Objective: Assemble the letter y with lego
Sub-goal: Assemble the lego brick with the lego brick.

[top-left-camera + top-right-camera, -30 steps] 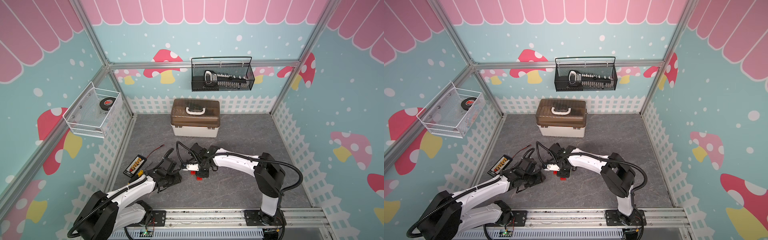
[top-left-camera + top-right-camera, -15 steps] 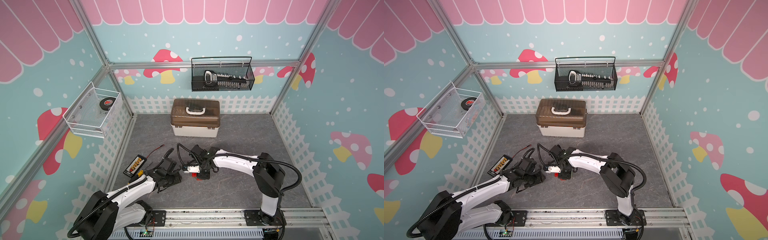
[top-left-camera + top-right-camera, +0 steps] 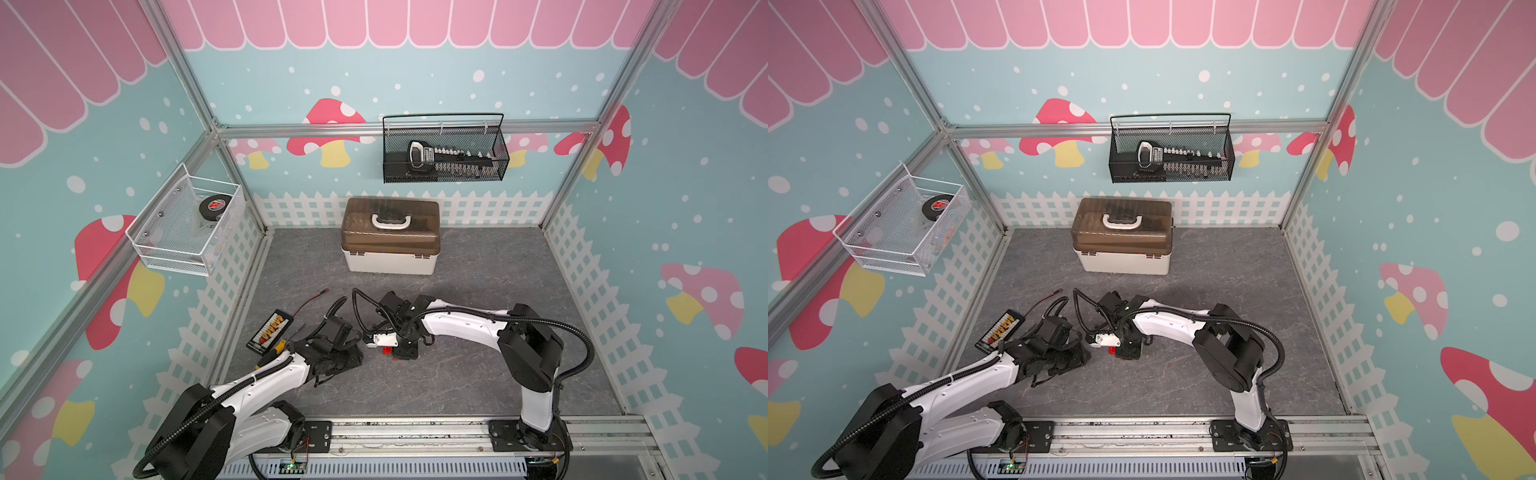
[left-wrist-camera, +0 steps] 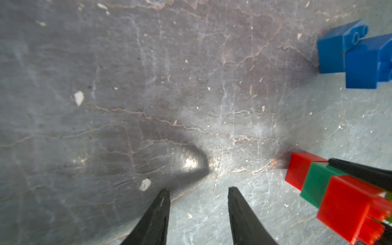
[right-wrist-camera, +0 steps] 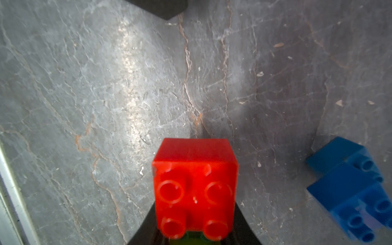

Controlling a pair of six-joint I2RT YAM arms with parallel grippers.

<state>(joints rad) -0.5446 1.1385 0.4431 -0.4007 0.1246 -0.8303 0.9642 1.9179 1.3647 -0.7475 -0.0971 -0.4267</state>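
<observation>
A robot test cell in a lab, dressed up as a toy stage. An aluminium frame (image 3: 407, 129) boxes in printed walls (image 3: 457, 62) of pink scallops, mushrooms and white picket fence, around a grey slate-look floor (image 3: 478, 266). A left arm (image 3: 266, 382) and a right arm (image 3: 461, 324), white with black cabling, are bolted to a metal rail (image 3: 415, 432) at the front edge. Props are set out as for trials: a black basket (image 3: 444, 174) and a white basket (image 3: 178, 249) hung on the walls, and a toolbox (image 3: 390, 253) at the back.
</observation>
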